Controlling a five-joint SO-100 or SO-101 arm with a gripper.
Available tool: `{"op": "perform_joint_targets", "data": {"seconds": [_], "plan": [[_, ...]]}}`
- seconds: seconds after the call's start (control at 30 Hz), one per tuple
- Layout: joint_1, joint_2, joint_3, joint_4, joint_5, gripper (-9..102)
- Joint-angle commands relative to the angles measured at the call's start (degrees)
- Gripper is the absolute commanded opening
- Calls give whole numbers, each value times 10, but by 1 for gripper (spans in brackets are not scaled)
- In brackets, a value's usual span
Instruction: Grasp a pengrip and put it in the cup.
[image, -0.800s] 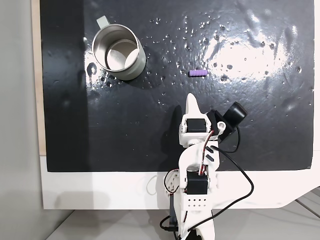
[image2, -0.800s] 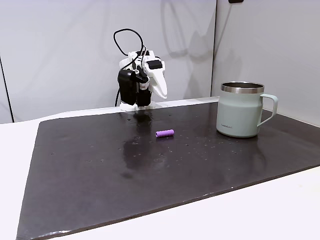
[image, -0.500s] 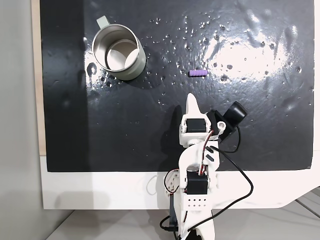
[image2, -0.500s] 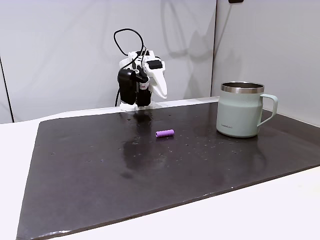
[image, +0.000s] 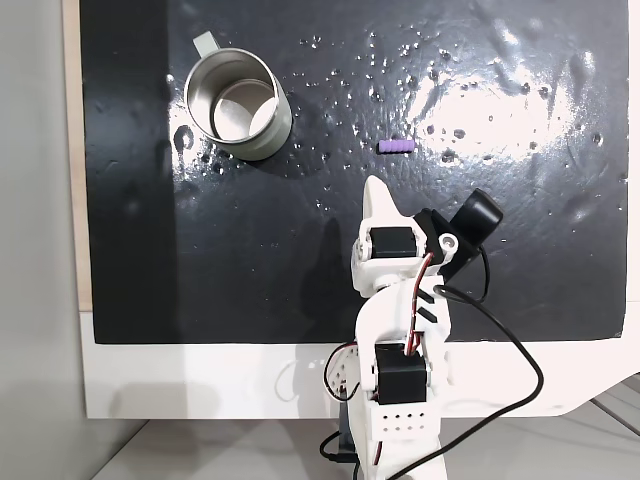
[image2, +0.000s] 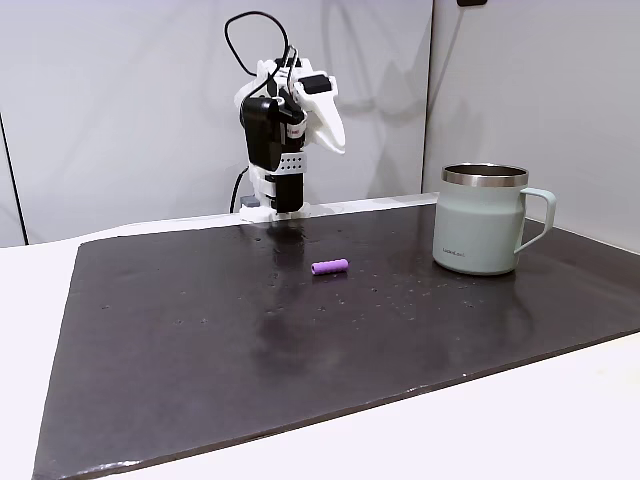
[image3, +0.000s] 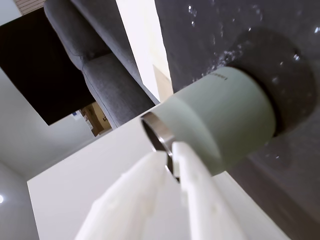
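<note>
You are at the reach-out step: the gripper (image3: 172, 150) hangs raised near the arm's base, fingers pressed together and holding nothing. The pengrip (image: 396, 146) lies loose on the black mat (image2: 180, 330) on the desk, well apart from the cup (image2: 480, 232). Next you'd need to spread the fingers and come down over the pengrip.

A home living room: grey sofa (image3: 95, 65) beside plain white walls (image2: 120, 100).

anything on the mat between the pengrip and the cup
No: in both fixed views the stretch of black mat between the pengrip and the cup is bare, apart from small shiny specks.
</note>
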Motion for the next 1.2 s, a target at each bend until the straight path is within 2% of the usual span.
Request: {"op": "perform_joint_targets", "data": {"seconds": [0.0, 0.13, 0.4, 0.7, 0.9, 1.17], "plan": [[0, -102, -155, 25, 18, 0], [-4, -202, -265, 99, 16, 0], [12, -385, -418, 231, -4, 13], [53, -605, -610, 370, -14, 20], [79, -700, -661, 386, -13, 20], [84, -761, -660, 353, -32, 20]]}}
